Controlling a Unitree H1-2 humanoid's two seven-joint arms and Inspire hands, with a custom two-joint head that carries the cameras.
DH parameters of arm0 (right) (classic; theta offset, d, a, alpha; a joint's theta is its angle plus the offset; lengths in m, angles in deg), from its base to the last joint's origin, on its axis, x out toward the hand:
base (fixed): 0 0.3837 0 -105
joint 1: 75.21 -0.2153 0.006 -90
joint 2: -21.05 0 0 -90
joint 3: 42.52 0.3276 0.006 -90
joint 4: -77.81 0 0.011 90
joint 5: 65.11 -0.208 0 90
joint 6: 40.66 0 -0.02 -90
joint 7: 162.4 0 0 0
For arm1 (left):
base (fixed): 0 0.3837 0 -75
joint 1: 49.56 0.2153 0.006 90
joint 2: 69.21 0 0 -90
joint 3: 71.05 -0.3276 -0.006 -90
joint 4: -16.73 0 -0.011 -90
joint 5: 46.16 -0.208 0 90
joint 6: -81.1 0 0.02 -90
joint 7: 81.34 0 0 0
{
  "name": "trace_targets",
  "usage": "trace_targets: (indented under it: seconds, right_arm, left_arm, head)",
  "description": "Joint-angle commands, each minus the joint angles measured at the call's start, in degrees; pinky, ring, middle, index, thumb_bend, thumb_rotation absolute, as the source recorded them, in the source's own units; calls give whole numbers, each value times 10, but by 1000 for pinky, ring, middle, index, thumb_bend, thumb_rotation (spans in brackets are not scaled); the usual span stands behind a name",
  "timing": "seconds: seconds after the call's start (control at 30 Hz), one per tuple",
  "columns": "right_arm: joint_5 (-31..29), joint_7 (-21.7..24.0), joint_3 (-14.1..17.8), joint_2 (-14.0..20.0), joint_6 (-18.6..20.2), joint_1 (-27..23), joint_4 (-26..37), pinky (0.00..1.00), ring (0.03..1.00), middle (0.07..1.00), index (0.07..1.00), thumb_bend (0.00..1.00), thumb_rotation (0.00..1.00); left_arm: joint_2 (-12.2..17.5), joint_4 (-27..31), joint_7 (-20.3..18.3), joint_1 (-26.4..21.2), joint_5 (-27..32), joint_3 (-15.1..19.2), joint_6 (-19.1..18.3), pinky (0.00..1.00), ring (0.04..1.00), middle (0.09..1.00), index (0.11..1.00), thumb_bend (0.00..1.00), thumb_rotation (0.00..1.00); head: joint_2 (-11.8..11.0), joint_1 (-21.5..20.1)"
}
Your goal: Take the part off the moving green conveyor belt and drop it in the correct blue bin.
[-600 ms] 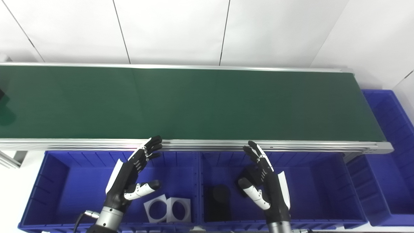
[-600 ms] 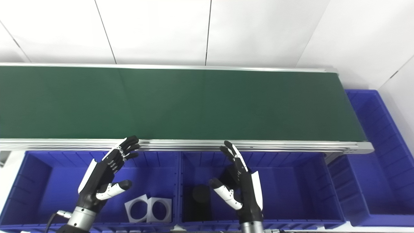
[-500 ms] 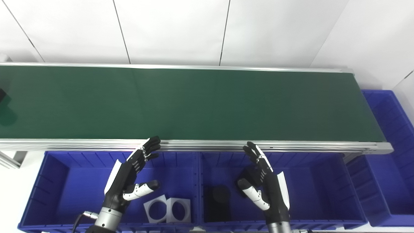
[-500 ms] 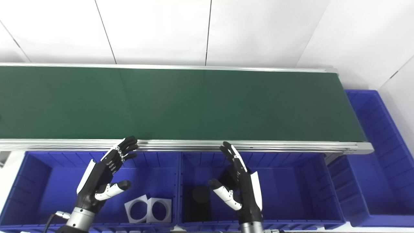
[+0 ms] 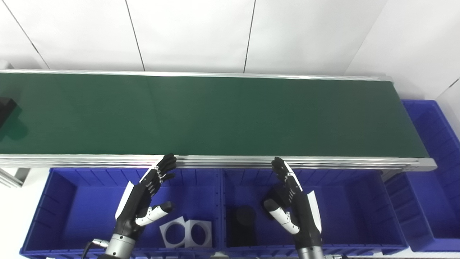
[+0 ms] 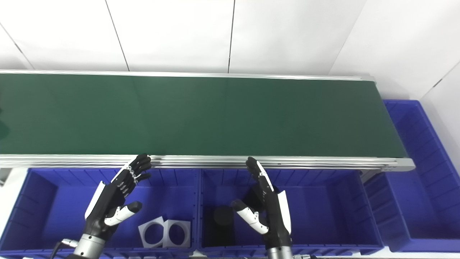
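At the far left edge of the long green conveyor belt [image 5: 230, 115], a dark black block-shaped part [image 5: 6, 108] is just entering the left eye view, only partly in frame, with its shadow on the belt below it; the right eye view does not show it clearly. It is more fully in frame than 0.6 s ago, when only a sliver showed at that edge, so I judge it is riding rightward. The pick is not yet begun: nothing is held. The left black-and-white robot hand [image 5: 143, 198] hovers over the left blue plastic bin [image 5: 61, 201] near the belt's front rail, fingers spread and thumb out, empty; it sits slightly lower and nearer the robot than before. Two white square plates with round holes [image 5: 187, 233] lie in that bin's front right corner. The middle blue plastic bin [image 5: 352, 205] holds a black cylindrical piece [image 5: 244, 223] at its left end. The right black-and-white robot hand [image 5: 293, 205] hangs over this bin, fingers extended and apart, empty, almost unchanged. A third blue bin [image 5: 431, 180] stands at the belt's right end. Remaining: wait for the part, grasp, sort; likely the middle bin, judging by colour.
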Motion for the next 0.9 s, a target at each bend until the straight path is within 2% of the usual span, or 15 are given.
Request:
trace_targets:
  seconds: [0.0, 0.23, 0.37, 0.43, 0.53, 0.6, 0.67, 0.87]
  right_arm:
    - [3, -1, -3, -2, -29, -3, 11, 894, 894, 895, 919, 720, 754]
    - [1, 2, -3, -2, -28, -2, 10, 908, 905, 904, 927, 727, 761]
    - [-1, 7, 0, -5, -28, 0, 10, 913, 919, 917, 938, 741, 786]
    - [-2, 6, -1, -4, -28, -1, 8, 910, 920, 918, 939, 750, 827]
    - [-14, 12, -3, -2, -29, -3, 5, 924, 931, 930, 944, 749, 952]
    - [-25, 16, -2, -5, -29, -1, 5, 926, 931, 931, 945, 743, 986]
    - [-38, 22, -1, -8, -29, 0, 6, 931, 934, 933, 947, 760, 998]
    - [-46, 30, 1, -11, -29, 0, 8, 945, 941, 937, 945, 756, 1000]
  left_arm:
    - [-2, 13, -1, -4, 3, 1, 19, 845, 878, 913, 928, 853, 692]
    - [-6, 11, -14, -3, 15, 4, 19, 862, 892, 925, 931, 830, 692]
    - [-9, 11, -23, -2, 17, 7, 19, 882, 917, 942, 936, 808, 724]
    - [-9, 13, -30, -1, 21, 7, 19, 885, 925, 949, 941, 808, 764]
    - [-13, 14, -51, 1, 42, 12, 19, 912, 940, 962, 950, 781, 891]
    - [-18, 14, -60, 3, 49, 17, 19, 917, 943, 964, 952, 781, 943]
    - [-22, 14, -65, 4, 48, 24, 19, 918, 942, 965, 953, 788, 979]
    - [-31, 13, -80, 4, 45, 37, 19, 918, 939, 964, 952, 779, 1000]
  head:
    - [0, 0]
    - [2, 1]
    - [3, 1]
    - [3, 1]
    - [3, 1]
    - [3, 3]
    - [3, 3]
    - [0, 9]
